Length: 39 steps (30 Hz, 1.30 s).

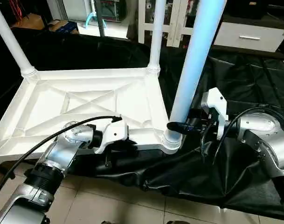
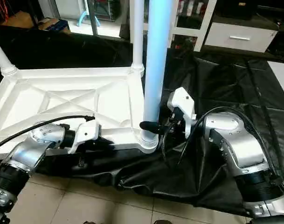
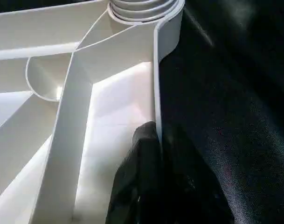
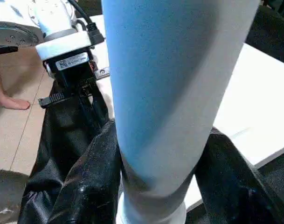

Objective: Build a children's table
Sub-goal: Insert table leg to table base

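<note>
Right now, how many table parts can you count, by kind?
Legs standing in sockets: 3, near right, far right, far left
Top: 1
Total: 4

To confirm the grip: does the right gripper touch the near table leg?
Touching. In the right wrist view, the right gripper has its black fingers pressed on both sides of the leg.

A small label (image 4: pixel 67 61) on the left wrist carries print too small to read.
</note>
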{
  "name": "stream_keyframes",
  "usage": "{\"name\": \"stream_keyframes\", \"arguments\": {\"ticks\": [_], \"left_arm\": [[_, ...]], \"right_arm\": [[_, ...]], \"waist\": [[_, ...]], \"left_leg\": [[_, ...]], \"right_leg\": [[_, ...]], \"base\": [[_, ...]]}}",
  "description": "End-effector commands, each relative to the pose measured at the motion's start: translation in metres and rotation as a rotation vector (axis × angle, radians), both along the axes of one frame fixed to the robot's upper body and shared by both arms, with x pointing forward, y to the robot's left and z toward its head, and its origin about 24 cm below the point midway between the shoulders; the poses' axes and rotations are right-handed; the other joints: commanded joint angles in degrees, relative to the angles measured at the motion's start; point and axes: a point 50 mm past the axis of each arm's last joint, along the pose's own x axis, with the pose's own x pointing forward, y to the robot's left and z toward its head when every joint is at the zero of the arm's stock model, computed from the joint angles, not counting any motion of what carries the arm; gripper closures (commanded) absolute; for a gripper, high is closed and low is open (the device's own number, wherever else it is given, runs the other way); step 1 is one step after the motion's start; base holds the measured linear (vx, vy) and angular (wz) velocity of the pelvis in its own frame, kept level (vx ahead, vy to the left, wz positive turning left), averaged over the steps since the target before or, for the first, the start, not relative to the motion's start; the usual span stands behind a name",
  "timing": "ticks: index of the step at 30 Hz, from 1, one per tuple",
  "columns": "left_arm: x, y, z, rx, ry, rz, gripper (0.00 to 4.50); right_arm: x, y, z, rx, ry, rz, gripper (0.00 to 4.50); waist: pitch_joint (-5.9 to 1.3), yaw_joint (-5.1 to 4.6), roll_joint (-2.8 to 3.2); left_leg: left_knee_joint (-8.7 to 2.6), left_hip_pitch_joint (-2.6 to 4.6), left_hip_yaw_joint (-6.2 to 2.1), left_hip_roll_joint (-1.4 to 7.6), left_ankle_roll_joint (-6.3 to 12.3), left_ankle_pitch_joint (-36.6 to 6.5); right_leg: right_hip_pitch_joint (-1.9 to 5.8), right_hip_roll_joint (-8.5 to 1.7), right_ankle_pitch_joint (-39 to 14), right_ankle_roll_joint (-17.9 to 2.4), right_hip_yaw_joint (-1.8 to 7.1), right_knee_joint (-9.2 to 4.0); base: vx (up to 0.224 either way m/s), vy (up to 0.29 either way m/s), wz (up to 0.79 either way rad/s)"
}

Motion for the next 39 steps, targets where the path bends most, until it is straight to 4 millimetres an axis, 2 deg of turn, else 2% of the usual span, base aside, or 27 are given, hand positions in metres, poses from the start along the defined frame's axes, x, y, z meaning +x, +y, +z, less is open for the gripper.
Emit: {"name": "stream_keyframes", "arguments": {"ticks": [1, 3, 5, 9, 12, 14, 16, 18, 23, 26, 31, 35, 37, 39], "left_arm": [[-0.008, -0.01, -0.01, 0.002, 0.032, -0.042, 4.49], [-0.008, -0.01, -0.011, 0.002, 0.034, -0.04, 4.49], [-0.008, -0.01, -0.011, 0.003, 0.034, -0.04, 4.49], [-0.009, -0.011, -0.011, 0.002, 0.036, -0.04, 4.49], [-0.01, -0.012, -0.011, 0.0, 0.035, -0.04, 4.49], [-0.01, -0.012, -0.011, -0.001, 0.035, -0.04, 4.5], [-0.01, -0.013, -0.011, -0.003, 0.036, -0.04, 4.5], [-0.009, -0.013, -0.011, -0.002, 0.036, -0.039, 4.5], [-0.007, -0.015, -0.01, -0.015, 0.027, -0.019, 4.5], [-0.004, -0.021, -0.005, -0.069, 0.009, 0.045, 4.5], [-0.002, -0.027, -0.002, -0.1, -0.022, 0.098, 4.5], [0.004, -0.031, 0.0, -0.113, -0.073, 0.17, 4.5], [0.008, -0.033, 0.001, -0.113, -0.088, 0.211, 4.5], [0.013, -0.036, 0.003, -0.112, -0.107, 0.271, 4.5]], "right_arm": [[-0.011, -0.002, -0.052, -0.084, 0.217, -0.043, 2.66], [-0.015, -0.008, -0.065, -0.123, 0.236, -0.079, 2.66], [-0.017, -0.009, -0.069, -0.128, 0.239, -0.088, 2.66], [-0.025, -0.012, -0.076, -0.12, 0.253, -0.119, 2.66], [-0.023, -0.014, -0.078, -0.102, 0.248, -0.189, 2.66], [-0.022, -0.015, -0.078, -0.094, 0.244, -0.204, 2.68], [-0.02, -0.016, -0.078, -0.08, 0.244, -0.235, 2.7], [-0.017, -0.017, -0.078, -0.081, 0.237, -0.264, 2.7], [-0.013, -0.015, -0.077, -0.07, 0.216, -0.323, 2.7], [-0.008, -0.014, -0.077, -0.045, 0.187, -0.43, 2.7], [-0.004, -0.018, -0.08, -0.043, 0.145, -0.549, 2.7], [0.0, -0.02, -0.08, -0.035, 0.094, -0.651, 2.7], [0.002, -0.022, -0.078, -0.041, 0.053, -0.712, 2.7], [0.004, -0.024, -0.078, -0.035, 0.026, -0.799, 2.7]], "waist": [[-1.91, -0.06, -0.23], [-1.9, -0.08, -0.22], [-1.85, -0.1, -0.2], [-1.73, -0.22, -0.32], [-1.33, -0.52, -0.4], [-1.46, -0.78, -0.35], [-1.47, -0.88, -0.27], [-1.4, -1.04, -0.22], [-1.2, -1.42, -0.25], [-1.06, -1.53, -0.35], [-1.07, -1.57, -0.72], [-1.17, -1.48, -0.59], [-1.34, -1.48, -0.69], [-1.65, -1.43, -0.68]], "left_leg": [[-4.91, 1.05, -2.14, 4.56, 1.84, -14.46], [-5.02, 1.14, -2.18, 4.6, 1.17, -15.38], [-5.17, 1.11, -2.2, 4.6, 0.65, -16.34], [-5.58, 1.29, -2.45, 4.64, -1.08, -20.8], [-5.93, 1.65, -2.81, 4.53, -2.73, -26.28], [-6.12, 1.63, -3.15, 4.62, -3.19, -26.53], [-6.14, 1.82, -2.99, 4.63, -3.37, -26.3], [-6.26, 1.66, -3.03, 4.63, -3.62, -26.67], [-6.51, 1.66, -3.26, 4.65, -4.18, -28.64], [-6.56, 1.74, -3.32, 4.59, -4.53, -29.67], [-6.45, 1.41, -3.16, 4.55, -3.51, -27.09], [-6.44, 1.28, -3.03, 4.55, -3.2, -24.99], [-6.33, 1.13, -2.83, 4.52, -2.98, -23.01], [-6.09, 0.88, -2.52, 4.43, -2.31, -18.82]], "right_leg": [[1.08, -1.9, -9.6, -13.92, 1.54, -3.44], [0.95, -1.9, -10.4, -13.5, 1.56, -3.58], [0.89, -1.87, -10.96, -12.88, 1.57, -3.73], [0.54, -1.81, -15.49, -10.95, 1.6, -4.25], [0.04, -1.85, -22.42, -8.84, 1.63, -4.97], [0.16, -1.82, -22.42, -8.43, 1.61, -4.93], [-0.01, -1.64, -20.32, -8.82, 1.64, -4.92], [0.08, -1.67, -19.96, -9.0, 1.6, -4.91], [-0.17, -1.74, -22.48, -8.21, 1.58, -5.15], [-0.49, -1.84, -25.33, -7.11, 1.68, -5.5], [-0.46, -1.96, -25.63, -6.21, 1.89, -5.71], [-0.38, -1.89, -23.91, -6.18, 1.9, -5.6], [-0.21, -1.76, -20.78, -6.67, 1.89, -5.36], [0.17, -1.62, -14.97, -7.84, 1.84, -4.85]], "base": [[0.0, 0.0, 0.0], [0.0, 0.0, 0.0], [0.0, 0.0, 0.0], [0.0, 0.0, 0.0], [0.0, 0.0, 0.0], [0.0, 0.0, 0.0], [0.0, 0.0, 0.0], [0.0, 0.0, 0.0], [0.0, 0.0, 0.0], [0.0, 0.0, 0.0], [0.0, 0.0, 0.0], [0.0, 0.0, 0.0], [0.0, 0.0, 0.0], [0.0, 0.0, 0.0]]}}
